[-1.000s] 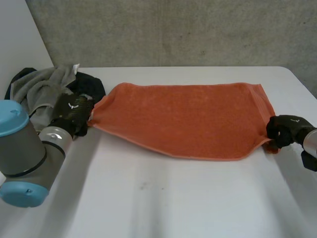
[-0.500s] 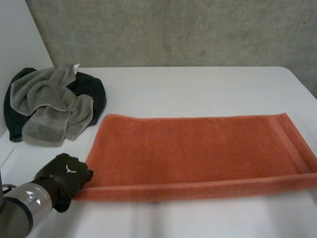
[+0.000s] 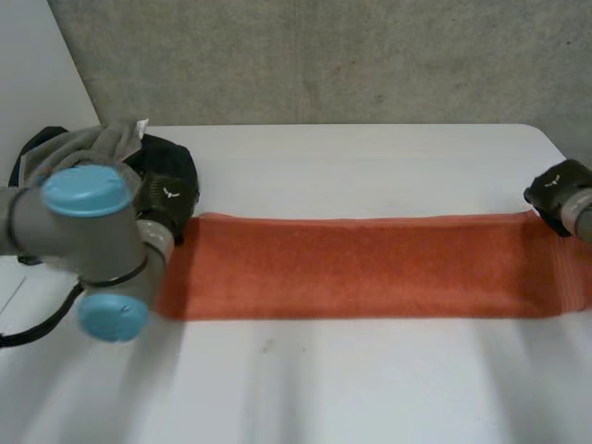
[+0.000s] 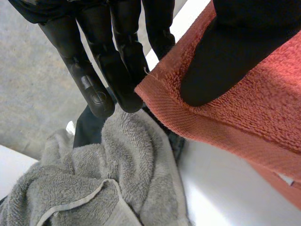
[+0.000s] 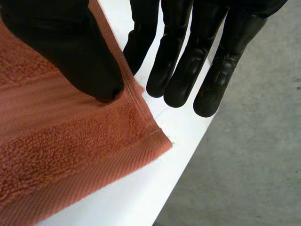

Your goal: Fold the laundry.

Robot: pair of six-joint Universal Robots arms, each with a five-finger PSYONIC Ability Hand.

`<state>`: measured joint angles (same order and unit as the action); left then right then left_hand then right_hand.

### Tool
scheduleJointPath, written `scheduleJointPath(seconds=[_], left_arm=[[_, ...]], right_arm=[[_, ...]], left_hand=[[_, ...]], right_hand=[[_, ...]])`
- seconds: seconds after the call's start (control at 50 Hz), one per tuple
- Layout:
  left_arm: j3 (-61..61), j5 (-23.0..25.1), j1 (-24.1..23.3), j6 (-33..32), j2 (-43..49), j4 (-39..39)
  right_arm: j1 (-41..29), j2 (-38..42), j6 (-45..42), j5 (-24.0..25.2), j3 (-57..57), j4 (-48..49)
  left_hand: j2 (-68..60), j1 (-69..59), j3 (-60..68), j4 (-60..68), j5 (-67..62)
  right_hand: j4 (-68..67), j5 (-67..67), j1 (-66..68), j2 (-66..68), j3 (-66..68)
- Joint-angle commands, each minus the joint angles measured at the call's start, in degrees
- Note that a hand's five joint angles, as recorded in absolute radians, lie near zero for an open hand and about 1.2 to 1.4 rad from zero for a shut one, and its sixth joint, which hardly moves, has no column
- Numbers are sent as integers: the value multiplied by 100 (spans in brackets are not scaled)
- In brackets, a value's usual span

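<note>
Grey concrete wall (image 3: 324,55) is seen behind a white bench (image 3: 370,388). An orange towel (image 3: 370,268) is laid across the bench as a long, narrow, folded strip, flat on the surface and reaching almost from one arm to the other.

The left hand (image 3: 166,205) is set at the strip's far corner on the left side. In the left wrist view its thumb (image 4: 221,56) is pressed on top of the towel, and its straight fingers (image 4: 94,70) are held against the corner's edge, with the hand open.

The right hand (image 3: 555,190) is placed at the far corner on the opposite end. There the thumb (image 5: 70,47) is laid on the towel's woven border, with the straight fingers (image 5: 188,56) just past the edge, and the hand is open.

A crumpled grey towel (image 4: 117,188) is heaped on a dark garment (image 3: 180,162) just beyond the left hand.
</note>
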<state>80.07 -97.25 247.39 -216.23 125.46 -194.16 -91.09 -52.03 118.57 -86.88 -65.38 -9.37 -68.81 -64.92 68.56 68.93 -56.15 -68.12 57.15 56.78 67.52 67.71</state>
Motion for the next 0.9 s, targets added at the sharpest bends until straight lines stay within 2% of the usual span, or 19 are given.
scheduleJointPath(seconds=[0.02, 0.06, 0.08, 0.1, 0.12, 0.14, 0.24, 0.34, 0.42, 0.44, 0.52, 0.6, 0.72, 0.8, 0.9], left_arm=[[-1187, -321, -95, -43, 1051, -122], [-1283, -303, -112, -34, 1156, -288], [-1301, -294, -121, -16, 1183, -367], [-1293, -285, -147, -16, 1200, -472], [-1284, -277, -165, -25, 1209, -587], [-1266, -277, -235, -51, 1209, -797], [-1038, -321, -411, -86, 1078, -1150], [-494, -321, -446, -60, 622, -1142], [235, -277, -446, -34, -20, -1142], [393, -268, -446, -16, -143, -1142], [1201, -259, -446, 19, -767, -1185], [1642, -154, -455, 89, -1014, -1221], [1792, -39, -490, 247, -988, -1229], [1766, -39, -481, 265, -944, -1229], [1783, -39, -490, 265, -909, -1256]], right_arm=[[-119, 1089, -45, -57, 1158, 734], [-128, 1318, -19, -75, 1361, 954], [-145, 1379, 25, -92, 1431, 1015], [-172, 1415, 34, -136, 1466, 1051], [-268, 1450, 69, -223, 1510, 1129], [-312, 1442, 96, -276, 1528, 1165], [-374, 1143, 543, -514, 1449, 1262], [-260, 336, 1579, -383, 774, 1209], [126, -569, 2090, 214, -70, 1192], [301, -867, 2100, 572, -411, 1148], [811, -1273, 2091, 1435, -1176, 876], [1190, -1336, 2073, 1885, -1679, 559], [1340, -1187, 1907, 1982, -2084, 585], [1410, -731, 1529, 1956, -2137, 857], [1445, -361, 1449, 1912, -2075, 1095]], left_hand=[[-1119, -1508, 1144, 1107, -1385], [-1119, -1508, 1144, 1107, -1385], [-405, -794, 430, 393, -672], [1334, 945, -1309, -1346, 1068], [3400, 3011, -3375, -3411, 3133], [5881, 5492, -5856, -5893, 5615], [5877, 5488, -5852, -5888, 5610], [5877, 5488, -5852, -5888, 5610], [5877, 5488, -5852, -5888, 5610], [5877, 5488, -5852, -5888, 5610], [5877, 5488, -5852, -5888, 5610], [5881, 5492, -5856, -5893, 5615], [5881, 5492, -5856, -5893, 5615], [5881, 5492, -5856, -5893, 5615], [5877, 5488, -5852, -5888, 5610]], right_hand=[[-1188, 1285, 2322, 1248, 1229], [-1188, 1285, 2322, 1248, 1229], [-511, 608, 1645, 571, 552], [1610, -1514, -477, -1551, -1570], [5045, -4949, -3912, -4986, -5005], [5812, -5715, -4678, -5752, -5771], [5812, -5715, -4678, -5752, -5771], [5812, -5715, -4678, -5752, -5771], [5812, -5715, -4678, -5752, -5771], [5812, -5715, -4678, -5752, -5771], [5812, -5715, -4678, -5752, -5771], [5536, -5440, -4403, -5477, -5496], [4526, -4430, -3393, -4467, -4486], [4038, -3941, -2904, -3978, -3998], [3534, -3437, -2400, -3474, -3493]])
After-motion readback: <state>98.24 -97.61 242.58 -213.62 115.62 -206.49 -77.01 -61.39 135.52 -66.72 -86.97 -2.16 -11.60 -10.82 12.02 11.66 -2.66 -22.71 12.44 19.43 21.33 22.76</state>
